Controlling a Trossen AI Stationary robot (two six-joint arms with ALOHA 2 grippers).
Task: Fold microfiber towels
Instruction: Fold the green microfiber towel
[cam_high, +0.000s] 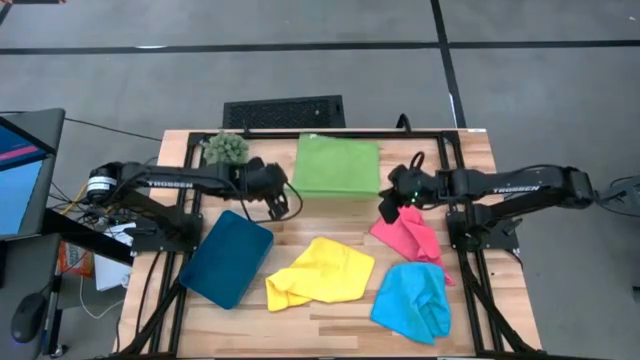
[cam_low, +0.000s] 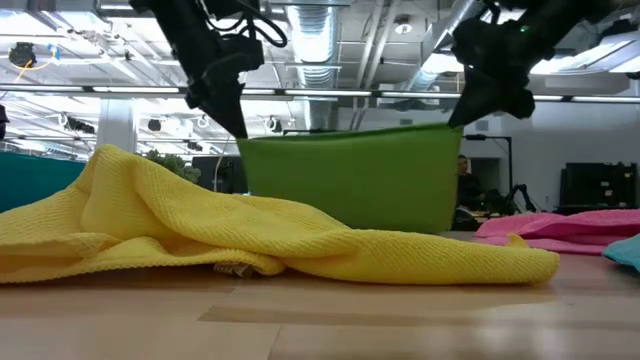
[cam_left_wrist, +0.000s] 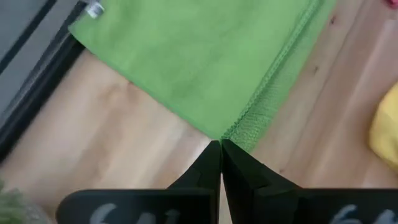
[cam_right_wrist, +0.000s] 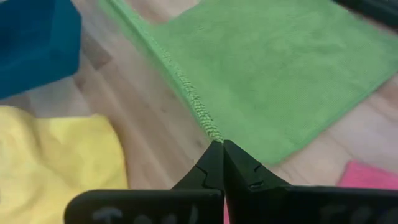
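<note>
Yellow towel (cam_low: 250, 240) lies crumpled closest to the low camera, spread in soft bumps across the wooden table (cam_high: 330, 320). From above, it sits in the middle of the table's near side. Next to it on the right is the light blue towel (cam_high: 413, 300), also bunched up. Just above that one lies the pink towel (cam_high: 408, 238), all wrinkled, close to the right arm's base.

At the far side of the table is the green towel (cam_high: 337, 165). Both arms are pinching it. The left gripper (cam_left_wrist: 221, 149) is squeezed tight on one near corner of the green towel, and the right gripper (cam_right_wrist: 222, 149) is squeezed tight on the other near corner. In the low view the green towel hangs up off the table like a little wall between the two grippers, with its top edge pulled straight. In the wrist views, the rest of the green cloth still lies flat on the wood behind the pinched edge.

On the left side rests a dark teal tray (cam_high: 227, 258), tilted a bit, just beside the yellow towel. A small spiky green plant ball (cam_high: 227, 148) sits at the far left corner, near the green towel.
</note>
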